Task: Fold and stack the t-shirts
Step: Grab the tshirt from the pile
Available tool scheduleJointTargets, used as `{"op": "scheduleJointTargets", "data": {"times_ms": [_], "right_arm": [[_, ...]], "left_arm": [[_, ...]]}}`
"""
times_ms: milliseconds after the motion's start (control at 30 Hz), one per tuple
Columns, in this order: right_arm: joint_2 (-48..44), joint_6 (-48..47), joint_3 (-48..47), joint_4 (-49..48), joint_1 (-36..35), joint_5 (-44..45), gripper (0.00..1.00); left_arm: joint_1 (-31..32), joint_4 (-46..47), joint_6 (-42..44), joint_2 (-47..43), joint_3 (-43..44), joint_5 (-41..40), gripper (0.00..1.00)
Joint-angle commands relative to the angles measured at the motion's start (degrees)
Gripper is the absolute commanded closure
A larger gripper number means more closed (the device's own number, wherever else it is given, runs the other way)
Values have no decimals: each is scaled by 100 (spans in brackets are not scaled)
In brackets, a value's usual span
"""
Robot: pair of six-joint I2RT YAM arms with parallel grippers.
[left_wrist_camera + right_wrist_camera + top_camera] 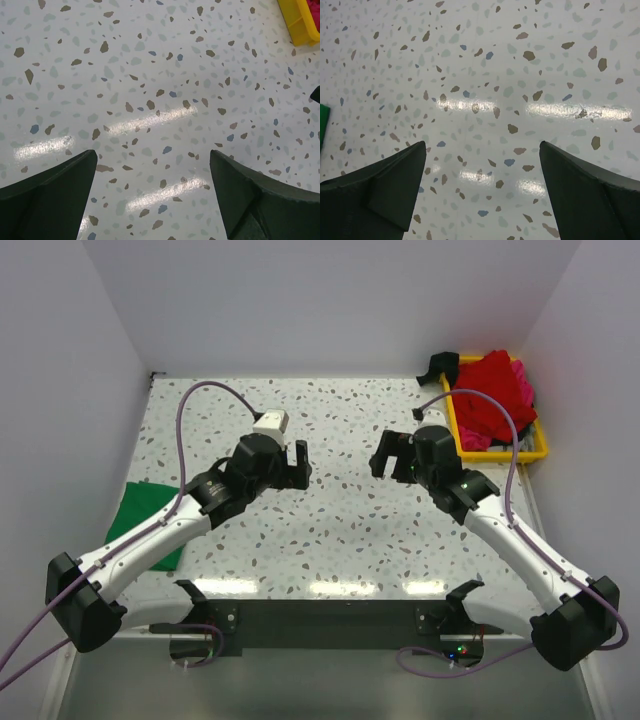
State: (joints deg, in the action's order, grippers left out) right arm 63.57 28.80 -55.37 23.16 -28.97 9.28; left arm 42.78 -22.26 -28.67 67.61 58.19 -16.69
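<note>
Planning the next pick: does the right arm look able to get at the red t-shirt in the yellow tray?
Probably yes. The red t-shirt lies uppermost in the yellow tray, uncovered, near the right end effector, which is open and empty, though it points away from the tray.

Green t-shirt [143, 508]: solid green, folded into flat, roughly rectangular pad. Lies on bench [350, 530] against left edge, closer to near corner than far one, well apart from other two. Sliver of it shows at left border of right wrist view.

Red t-shirt [487, 388]: bright red, unfolded, crumpled in loose heap in yellow tray [510, 454] at far right corner, bulging above rim.

Magenta-pink t-shirt [523, 390]: bunched, mostly buried under red one and touching it. Peeks out at heap's right and near sides, same tray.
</note>
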Motion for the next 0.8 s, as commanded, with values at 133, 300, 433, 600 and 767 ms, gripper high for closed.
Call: {"op": "scheduleJointTargets", "data": {"times_ms": [133, 300, 433, 600, 767], "right_arm": [[15, -181, -175, -127, -21, -32, 1], [304, -199, -395, -22, -30, 56, 1], [884, -287, -763, 5, -3, 399, 1], [1991, -524, -1607, -48, 732, 399, 1], [3134, -244, -2432, -118, 2173, 4, 2]], "left_arm": [[-7, -94, 195, -81, 245, -19, 0], [-16, -156, 238, -126, 289, -1, 0], [-7, -208, 291, -152, 289, -10, 0], [-16, -366, 388, -187, 263, -142, 0], [-25, -490, 441, -406, 123, -256, 0]]}}
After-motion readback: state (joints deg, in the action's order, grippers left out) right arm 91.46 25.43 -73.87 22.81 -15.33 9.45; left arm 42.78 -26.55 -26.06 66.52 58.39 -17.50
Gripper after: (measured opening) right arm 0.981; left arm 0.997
